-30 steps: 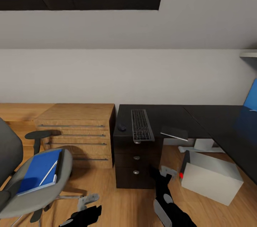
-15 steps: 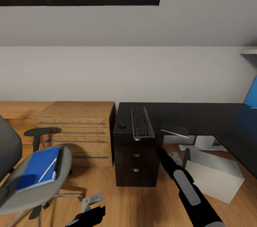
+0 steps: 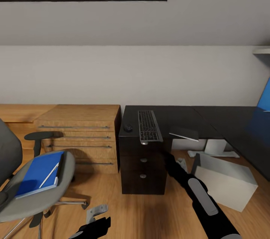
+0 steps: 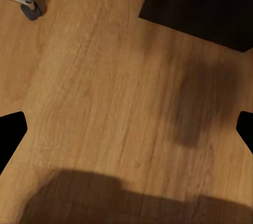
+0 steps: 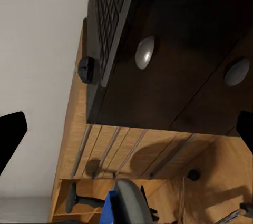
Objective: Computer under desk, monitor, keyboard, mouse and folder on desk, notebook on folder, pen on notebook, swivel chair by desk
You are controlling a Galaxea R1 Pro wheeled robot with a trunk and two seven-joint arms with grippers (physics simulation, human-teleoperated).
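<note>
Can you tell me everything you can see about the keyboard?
The keyboard is slim and long, with dark keys in a silver-grey frame. It lies flat on the glossy black desk, above the drawers, its near end poking slightly over the desk's front edge. The small dark mouse sits apart beside it. Nothing else touches it.

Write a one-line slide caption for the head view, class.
Right arm reaches toward the black desk holding keyboard and mouse; blue folder waits on the swivel chair.

One keyboard (image 3: 149,125), one mouse (image 3: 128,127), one folder (image 3: 36,173), one pen (image 3: 49,175), one swivel chair (image 3: 26,179), one computer (image 3: 225,181), one notebook (image 3: 183,133).
</note>
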